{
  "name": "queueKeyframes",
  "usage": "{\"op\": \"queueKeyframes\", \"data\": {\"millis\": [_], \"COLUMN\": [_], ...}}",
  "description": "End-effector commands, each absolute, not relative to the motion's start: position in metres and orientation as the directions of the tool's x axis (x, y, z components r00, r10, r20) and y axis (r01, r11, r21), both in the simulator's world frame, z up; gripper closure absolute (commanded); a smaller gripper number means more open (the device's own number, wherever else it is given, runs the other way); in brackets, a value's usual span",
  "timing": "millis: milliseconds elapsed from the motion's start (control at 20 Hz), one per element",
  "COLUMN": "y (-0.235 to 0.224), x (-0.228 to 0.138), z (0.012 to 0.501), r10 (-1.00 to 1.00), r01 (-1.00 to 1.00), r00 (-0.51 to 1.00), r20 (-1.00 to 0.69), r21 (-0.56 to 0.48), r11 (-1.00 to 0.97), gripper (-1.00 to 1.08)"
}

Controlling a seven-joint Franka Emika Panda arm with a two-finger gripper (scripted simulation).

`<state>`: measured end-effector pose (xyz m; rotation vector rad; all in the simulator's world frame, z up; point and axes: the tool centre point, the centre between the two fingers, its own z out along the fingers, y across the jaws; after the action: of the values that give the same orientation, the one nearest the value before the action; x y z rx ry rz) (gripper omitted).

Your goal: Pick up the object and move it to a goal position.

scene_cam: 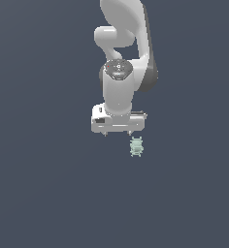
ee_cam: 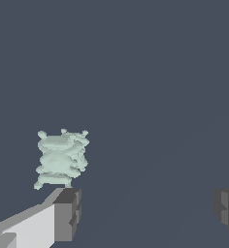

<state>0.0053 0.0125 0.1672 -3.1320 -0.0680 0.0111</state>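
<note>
The object is a tiny pale mint-green item with a ribbed, bumpy outline, lying on the dark floor just below the white hand in the exterior view. In the wrist view the object lies just beyond one grey fingertip, off to that side of the gap rather than between the fingers. My gripper is open and empty, with the two fingertips far apart in the wrist view. The gripper's fingers are mostly hidden under the hand in the exterior view.
The white arm rises behind the hand toward the top of the exterior view. A plain dark blue-grey floor surrounds everything.
</note>
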Motion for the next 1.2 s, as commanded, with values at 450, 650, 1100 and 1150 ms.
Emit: {"op": "queueKeyframes", "data": {"millis": [450, 650, 1100, 1150], "y": [0.0, 0.0, 0.023, 0.028], "x": [0.008, 0.008, 0.008, 0.008], "z": [0.166, 0.166, 0.153, 0.15], "r10": [0.017, 0.018, 0.006, 0.004], "r01": [0.017, 0.018, 0.006, 0.004], "r00": [1.0, 1.0, 1.0, 1.0], "r20": [-0.015, -0.015, -0.012, -0.012], "r21": [-0.015, -0.015, -0.01, -0.009], "r11": [-1.0, -1.0, -1.0, -1.0], "gripper": [-0.92, -0.92, -0.92, -0.92]}}
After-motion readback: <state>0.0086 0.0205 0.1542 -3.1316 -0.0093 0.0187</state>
